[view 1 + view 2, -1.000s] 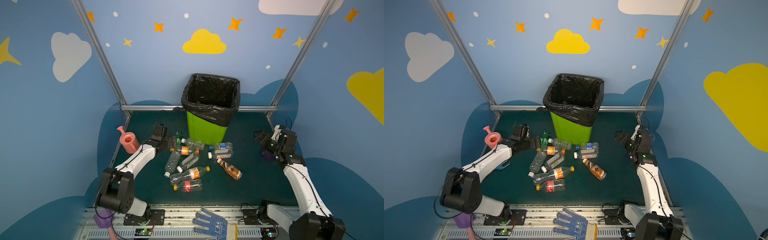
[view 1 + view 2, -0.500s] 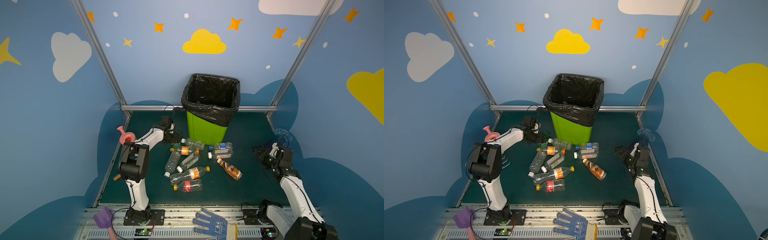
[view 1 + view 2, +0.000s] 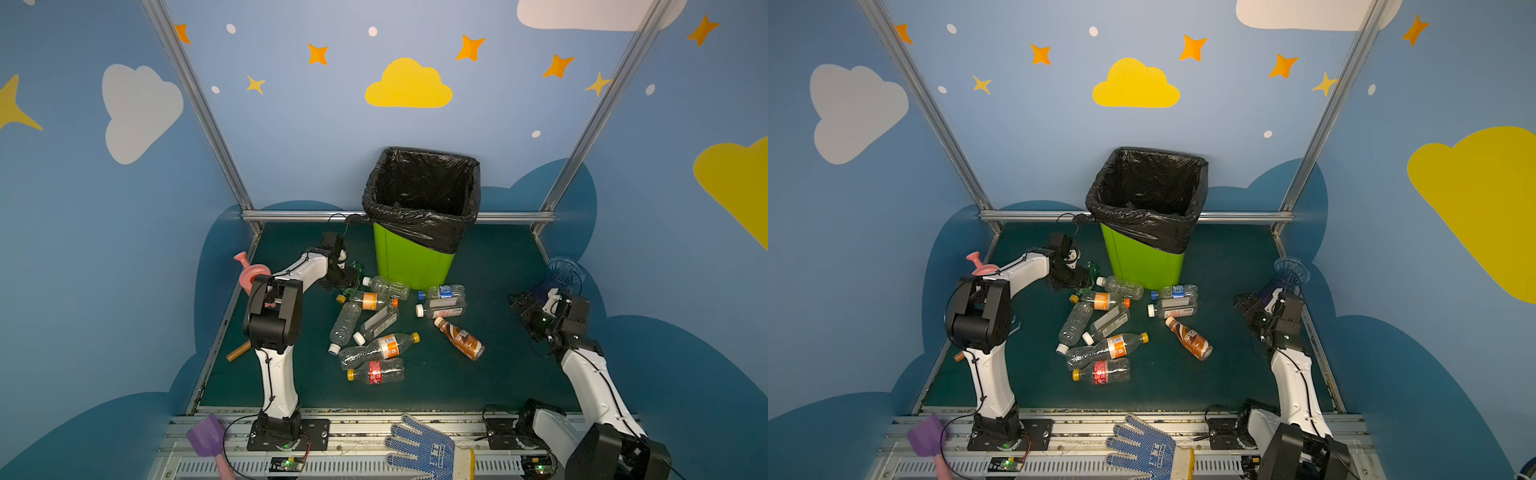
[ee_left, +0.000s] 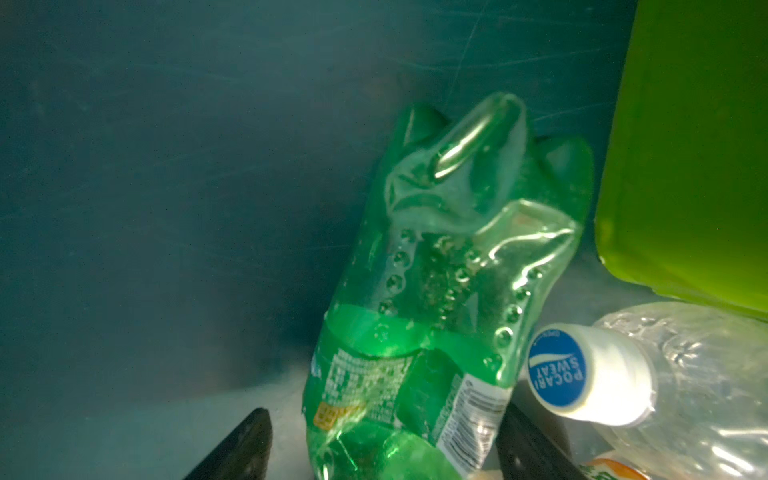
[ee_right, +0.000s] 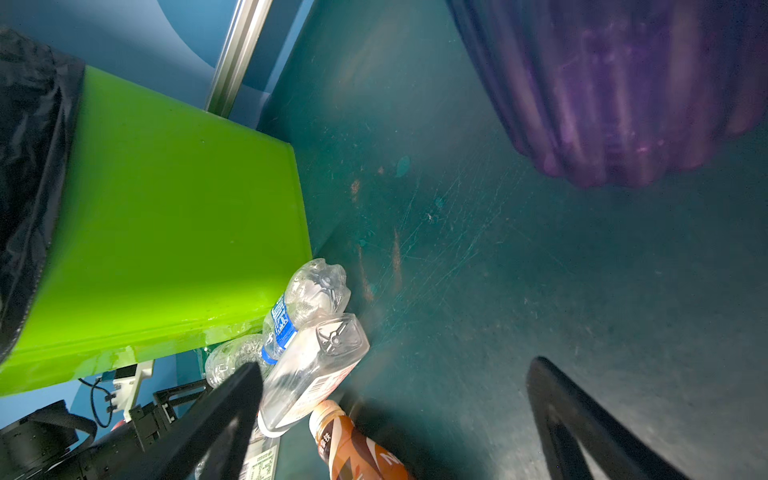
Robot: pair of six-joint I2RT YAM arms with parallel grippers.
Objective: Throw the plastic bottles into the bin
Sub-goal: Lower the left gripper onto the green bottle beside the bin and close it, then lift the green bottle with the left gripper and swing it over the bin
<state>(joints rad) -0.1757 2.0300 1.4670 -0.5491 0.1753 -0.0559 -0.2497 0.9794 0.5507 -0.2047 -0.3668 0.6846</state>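
The lime-green bin [image 3: 411, 262] [image 3: 1142, 262] with a black liner stands at the back middle in both top views. Several plastic bottles lie on the mat in front of it. My left gripper [image 3: 347, 276] [image 4: 382, 436] reaches down at the bin's left foot, open, jaws astride a crumpled green bottle [image 4: 436, 291] [image 3: 356, 268]. A gap shows beside one finger [image 4: 241, 449]. A clear white-capped bottle [image 4: 623, 382] lies next to it. My right gripper [image 3: 521, 301] [image 5: 395, 374] hovers open over bare mat at the right. A brown bottle [image 5: 353, 449] [image 3: 459, 338] lies near it.
A pink watering can [image 3: 251, 274] stands behind my left arm. A blue and purple ribbed vase [image 3: 563, 270] [image 5: 623, 91] stands right beside my right gripper. A brown stick [image 3: 239, 351] lies by the left wall. A glove [image 3: 424, 449] and purple scoop [image 3: 205, 436] rest on the front rail.
My left arm has folded upright, its gripper has come down over the green bottle beside the bin, and its jaws have narrowed. The right arm drew back and lower, uncovering the vase.
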